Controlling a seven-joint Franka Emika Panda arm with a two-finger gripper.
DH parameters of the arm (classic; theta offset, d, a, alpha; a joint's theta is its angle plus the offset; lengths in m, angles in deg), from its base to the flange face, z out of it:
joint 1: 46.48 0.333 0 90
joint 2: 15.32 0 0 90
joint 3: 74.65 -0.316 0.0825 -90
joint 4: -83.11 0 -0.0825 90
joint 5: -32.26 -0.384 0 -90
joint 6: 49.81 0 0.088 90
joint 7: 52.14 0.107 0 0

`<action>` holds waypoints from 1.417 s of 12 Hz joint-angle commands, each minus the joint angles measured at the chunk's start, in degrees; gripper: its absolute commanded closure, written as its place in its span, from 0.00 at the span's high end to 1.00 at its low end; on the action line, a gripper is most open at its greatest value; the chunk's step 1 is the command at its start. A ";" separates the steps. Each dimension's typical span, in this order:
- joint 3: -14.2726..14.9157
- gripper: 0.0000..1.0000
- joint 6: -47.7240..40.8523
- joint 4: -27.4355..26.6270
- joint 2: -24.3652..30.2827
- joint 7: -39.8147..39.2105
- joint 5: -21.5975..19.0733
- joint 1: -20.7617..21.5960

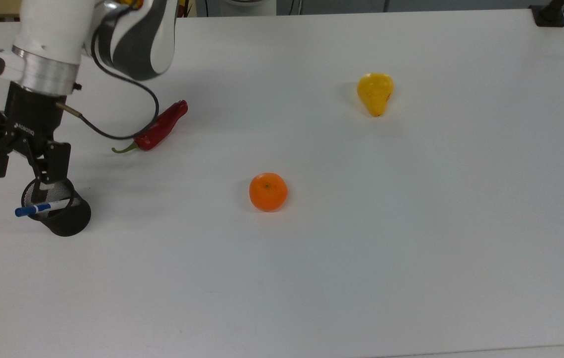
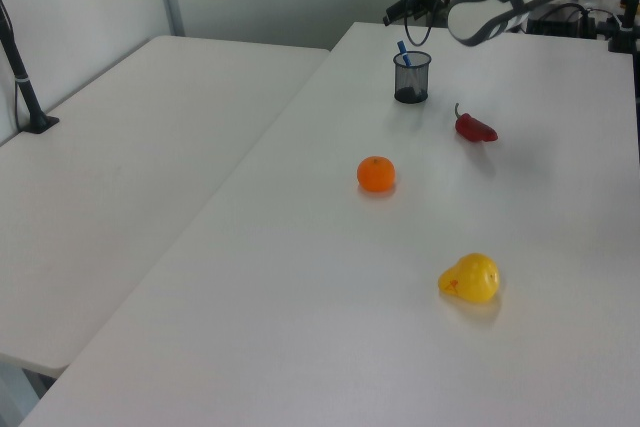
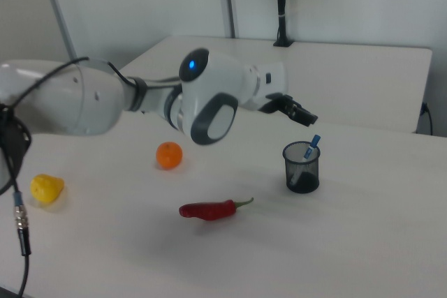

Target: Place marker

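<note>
The marker point(image 1: 41, 207) leans inside the black mesh cup point(image 1: 65, 215), blue cap out toward nine o'clock in the top view, while the gripper point(image 1: 24, 166) hangs above it, fingers spread wide and empty.

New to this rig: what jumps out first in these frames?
The big white-and-grey robot arm, with its black two-finger tool open above the black mesh pen cup at the top view's left edge. A slim white marker with a blue cap leans in that cup, cap end poking over the rim. Then three bright items on the white table: a red chili pepper, a round orange fruit and a yellow pear.
</note>
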 commanded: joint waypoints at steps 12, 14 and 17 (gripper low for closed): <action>-7.30 1.00 -77.86 -0.21 35.06 12.89 3.95 1.94; -13.46 1.00 -80.97 -0.29 35.76 15.45 6.85 1.94; -18.83 1.00 -82.39 -0.99 35.59 14.07 8.27 2.11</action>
